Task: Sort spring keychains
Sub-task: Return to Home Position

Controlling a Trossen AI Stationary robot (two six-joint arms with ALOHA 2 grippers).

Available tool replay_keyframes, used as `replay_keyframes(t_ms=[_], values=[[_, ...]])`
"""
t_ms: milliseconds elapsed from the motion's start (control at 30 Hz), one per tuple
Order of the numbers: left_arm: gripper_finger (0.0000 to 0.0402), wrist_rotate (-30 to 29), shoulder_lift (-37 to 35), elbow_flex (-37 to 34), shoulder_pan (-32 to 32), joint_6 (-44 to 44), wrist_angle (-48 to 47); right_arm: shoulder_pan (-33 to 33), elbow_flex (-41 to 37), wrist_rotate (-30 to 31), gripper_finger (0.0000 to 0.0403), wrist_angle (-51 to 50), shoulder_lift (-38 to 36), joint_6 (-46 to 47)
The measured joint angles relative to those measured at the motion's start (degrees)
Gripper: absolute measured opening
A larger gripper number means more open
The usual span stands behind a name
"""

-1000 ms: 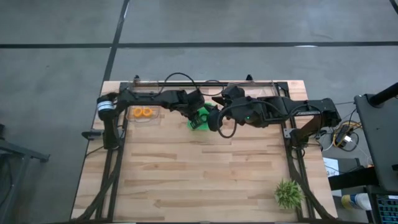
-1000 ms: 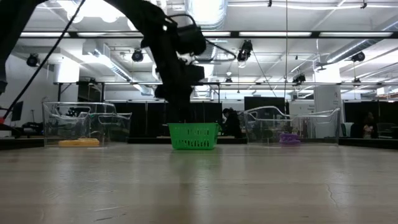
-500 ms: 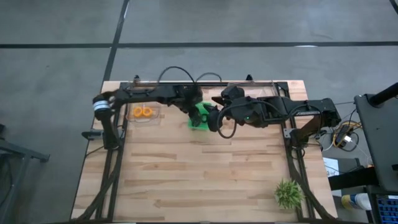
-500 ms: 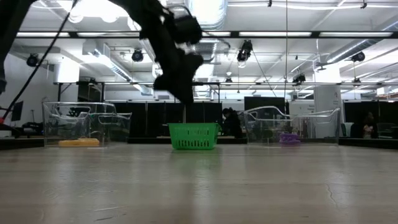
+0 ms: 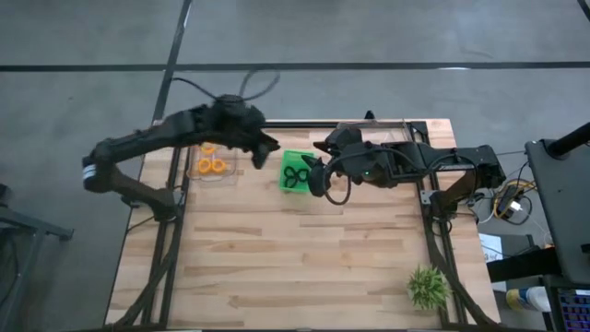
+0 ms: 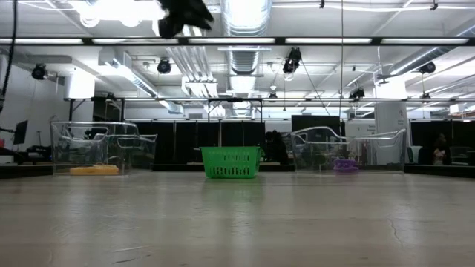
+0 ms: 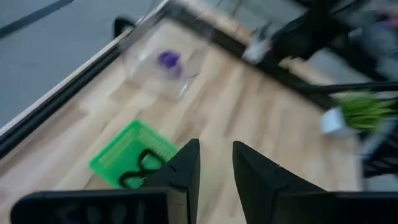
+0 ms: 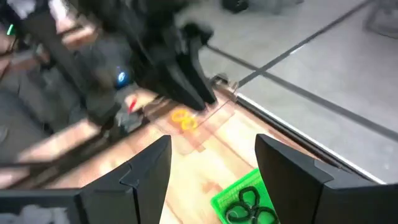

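Note:
The green basket [image 5: 295, 172] stands on the table's far middle, with black spring keychains [image 5: 294, 175] lying in it; they also show in the left wrist view [image 7: 140, 171] and the right wrist view [image 8: 245, 202]. Orange-yellow keychains [image 5: 212, 166] lie in a clear bin on the left. A purple keychain [image 7: 168, 59] lies in a clear bin on the right. My left gripper [image 5: 267, 148] hangs high above the table, left of the basket, slightly open and holding nothing [image 7: 216, 155]. My right gripper [image 5: 315, 175] hovers at the basket's right side, half open [image 8: 212, 143].
A spiky green plant [image 5: 427, 288] stands at the table's near right corner. The left clear bin [image 6: 100, 152] and the right clear bin [image 6: 349, 152] flank the basket along the far edge. Bare wood [image 5: 295, 258] covers the table's middle and near half.
My left gripper has risen from the basket, swung toward the table's left and climbed high above it, almost out of the low view's top. The basket and the black keychains in it now show uncovered from above. My right arm has kept still.

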Motion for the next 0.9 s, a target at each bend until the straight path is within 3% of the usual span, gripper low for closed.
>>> replay_keyframes(t_ms=[200,333,567,733,900], values=[[0.0087,11.0,-8.8,-0.3,0.0,2.9,2.2,-0.7,0.0,-11.8,0.0226,1.7,0.0,-11.5],[0.0087,18.0,-15.3,-3.8,-0.1,2.8,10.7,-1.7,-0.2,-16.6,0.0226,3.0,-0.5,-15.6],[0.0087,16.8,-29.4,-18.6,0.0,-5.0,33.9,-1.9,-4.1,-19.5,0.0226,11.9,-5.1,-24.8],[0.0087,16.6,-37.5,-26.9,-0.1,-3.6,36.2,-2.9,-14.1,-27.8,0.0226,21.5,-12.7,-27.5],[0.0087,16.6,-42.8,-32.9,0.0,-2.9,36.2,-2.7,-26.9,-28.5,0.0226,27.3,-22.8,-26.5]])
